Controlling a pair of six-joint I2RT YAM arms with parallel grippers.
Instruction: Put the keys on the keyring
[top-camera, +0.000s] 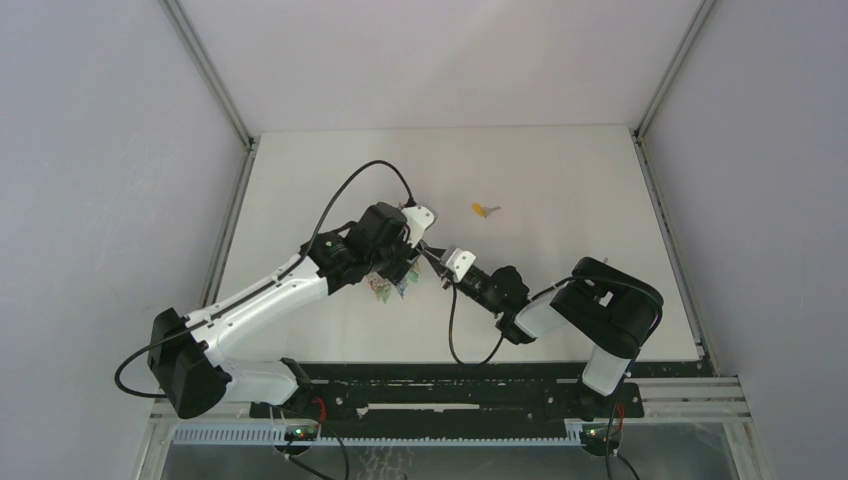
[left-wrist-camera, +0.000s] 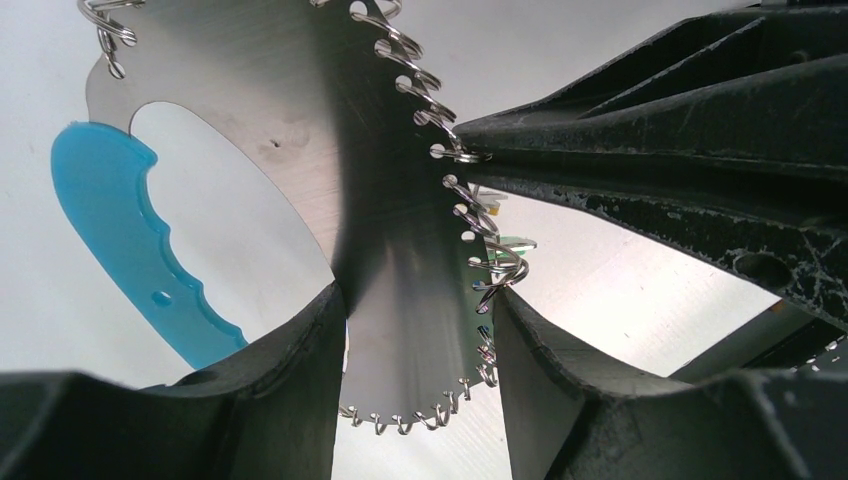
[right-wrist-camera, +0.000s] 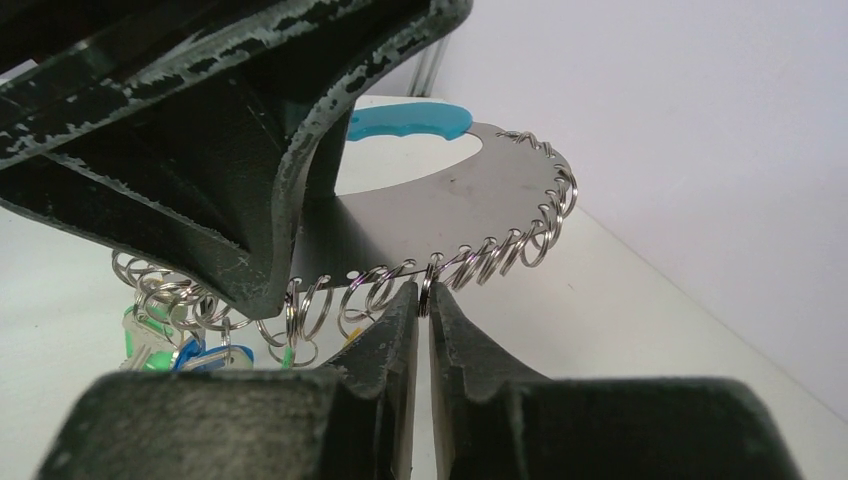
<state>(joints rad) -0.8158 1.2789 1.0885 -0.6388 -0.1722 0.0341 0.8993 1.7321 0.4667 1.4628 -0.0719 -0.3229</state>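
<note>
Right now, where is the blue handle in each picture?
Top external: not visible.
Left wrist: blue handle, far left.
Right wrist: blue handle, top middle.
Shared landmark: the left gripper, seen in all three, its jaws clamped on the keyring.

We can read no writing, number, brand or sign in any view. The coloured tags (right-wrist-camera: 165, 345) hanging under the keyring (right-wrist-camera: 450, 205) are too small and blurred for us to tell whether they carry print. So is the yellow-tagged key (top-camera: 484, 210) lying far back on the table (top-camera: 560, 170).
</note>
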